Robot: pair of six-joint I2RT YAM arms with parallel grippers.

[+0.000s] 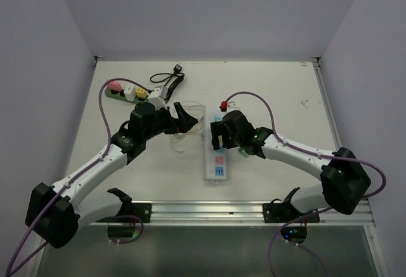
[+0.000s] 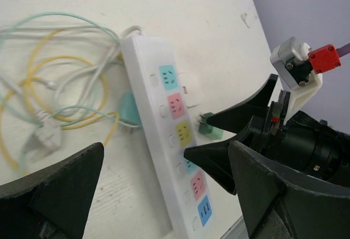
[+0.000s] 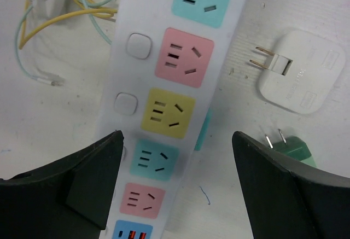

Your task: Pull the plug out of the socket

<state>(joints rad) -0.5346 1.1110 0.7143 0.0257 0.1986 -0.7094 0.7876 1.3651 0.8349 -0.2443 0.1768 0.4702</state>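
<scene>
A white power strip (image 1: 216, 158) with coloured sockets lies in the middle of the table. It also shows in the left wrist view (image 2: 164, 108) and the right wrist view (image 3: 164, 86). Every socket I can see is empty. A white plug (image 3: 298, 77) and a small green plug (image 3: 291, 150) lie loose on the table beside the strip, prongs bare. They also show in the left wrist view, white (image 2: 192, 88) and green (image 2: 211, 128). My right gripper (image 3: 178, 187) is open, straddling the strip's teal socket. My left gripper (image 2: 164, 190) is open and empty, left of the strip.
Tangled yellow, teal and white cables (image 2: 60, 80) and a teal plug (image 2: 129, 113) lie left of the strip. A green strip (image 1: 127, 93) with pink and yellow plugs and a black cable (image 1: 168, 75) sit at the back left.
</scene>
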